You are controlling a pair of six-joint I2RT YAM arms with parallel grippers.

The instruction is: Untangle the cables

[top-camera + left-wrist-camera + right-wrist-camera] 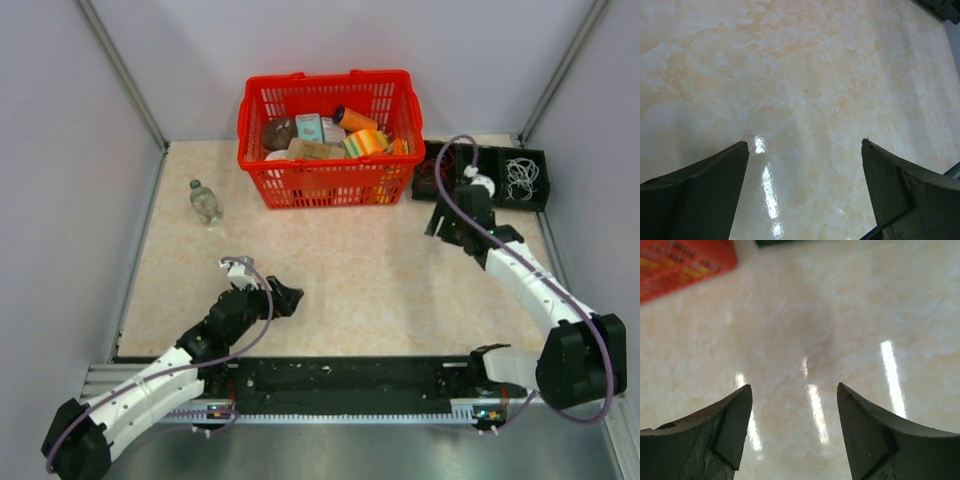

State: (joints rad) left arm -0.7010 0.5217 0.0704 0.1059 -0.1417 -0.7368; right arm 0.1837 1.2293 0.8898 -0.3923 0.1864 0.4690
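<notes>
Overhead and wrist views of a two-arm cable-untangling cell. The cables [520, 178] lie as a pale looped bundle in the right-hand compartment of a black tray [540, 158] at the far right corner of the table [360, 280]; a darker, reddish wire shows in the tray's left compartment, partly hidden by the right arm; whether the loops are knotted or already separated is too small to tell, so the scene fits either a bundle awaiting work or one returned to storage. The right gripper [440, 226] hangs over the table just in front of the tray's near left corner, its jaws apart and holding nothing; the right wrist view shows only bare surface between the fingers [867, 435], with the tray edge at the top; this placement beside the tray suits either an approach to, or a retreat from, the cables. The left gripper [290, 297] rests low near the table's near edge, left of centre, well apart from the tray; its jaws are likewise spread and empty, a parked pose that leaves the middle of the table free as working space. A red basket [325, 125] of groceries stands at the far edge; a small bottle [205, 202] stands near the left edge; neither touches the cables.
</notes>
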